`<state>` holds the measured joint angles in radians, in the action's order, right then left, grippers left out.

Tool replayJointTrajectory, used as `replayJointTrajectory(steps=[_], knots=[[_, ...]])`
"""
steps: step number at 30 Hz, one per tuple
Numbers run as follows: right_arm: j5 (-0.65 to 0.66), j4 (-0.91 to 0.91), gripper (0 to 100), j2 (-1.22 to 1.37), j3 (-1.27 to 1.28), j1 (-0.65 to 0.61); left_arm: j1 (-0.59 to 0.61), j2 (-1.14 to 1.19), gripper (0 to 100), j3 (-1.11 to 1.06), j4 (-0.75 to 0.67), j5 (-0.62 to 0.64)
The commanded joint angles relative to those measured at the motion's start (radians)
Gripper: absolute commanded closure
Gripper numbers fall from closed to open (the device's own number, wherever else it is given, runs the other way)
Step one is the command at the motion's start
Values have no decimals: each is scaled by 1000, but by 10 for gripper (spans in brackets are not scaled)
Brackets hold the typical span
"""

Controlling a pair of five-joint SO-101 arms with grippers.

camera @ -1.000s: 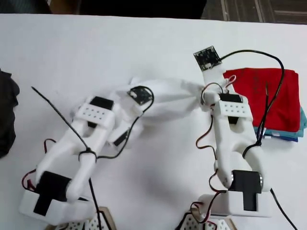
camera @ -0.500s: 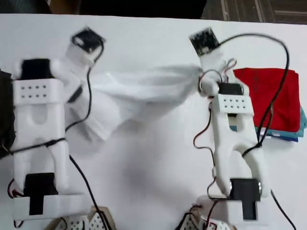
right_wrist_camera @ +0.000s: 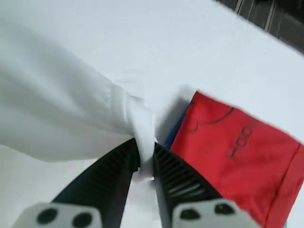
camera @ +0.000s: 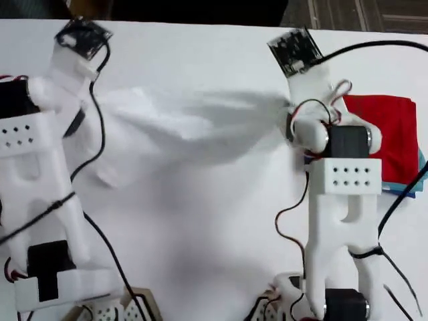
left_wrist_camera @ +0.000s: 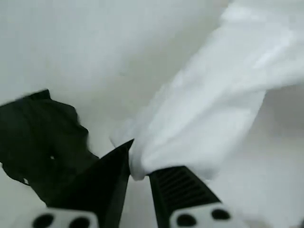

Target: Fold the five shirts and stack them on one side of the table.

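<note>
Pinching a white shirt [camera: 194,124] at both ends, left gripper [left_wrist_camera: 135,156] and right gripper [right_wrist_camera: 146,152] each closed on cloth.
Stretched across the table [camera: 200,234] between the arms from above; from the left wrist, a black garment [left_wrist_camera: 42,137] beyond the jaws; from the right wrist, a red shirt [right_wrist_camera: 237,142] just beside, over a blue shirt [camera: 401,188].

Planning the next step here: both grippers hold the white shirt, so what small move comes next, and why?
Probably lower both together, laying the white shirt flat on the table: the left gripper and right gripper each pinch one end, with it stretched between them, unfolded.
</note>
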<state>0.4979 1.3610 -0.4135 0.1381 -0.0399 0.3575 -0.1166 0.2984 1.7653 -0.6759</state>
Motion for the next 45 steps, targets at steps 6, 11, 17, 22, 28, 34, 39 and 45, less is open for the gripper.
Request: replayJointTrajectory(steps=[6, 11, 17, 22, 28, 34, 39, 45], knots=[[8, 249, 974, -45, 169, 53, 17, -6, 974, -441, -20, -12], [147, 321, 974, -53, 252, 53, 15, -6, 974, -607, -115, -5], [262, 344, 846, -54, 245, 53, 14, -6, 974, -750, -278, -8], [273, 351, 642, -168, 117, 53, 14, -6, 974, -768, -299, -12], [54, 193, 641, -160, -5, -173, 14, -6, 974, -771, -299, -9], [-117, -111, 641, 260, -8, -352, 15, -6, 974, -773, -299, -6], [-120, -145, 641, 538, -137, -409, 18, -6, 974, -776, -293, -6], [-123, -142, 641, 803, -285, -443, 18, -8, 974, -776, -293, -5]])
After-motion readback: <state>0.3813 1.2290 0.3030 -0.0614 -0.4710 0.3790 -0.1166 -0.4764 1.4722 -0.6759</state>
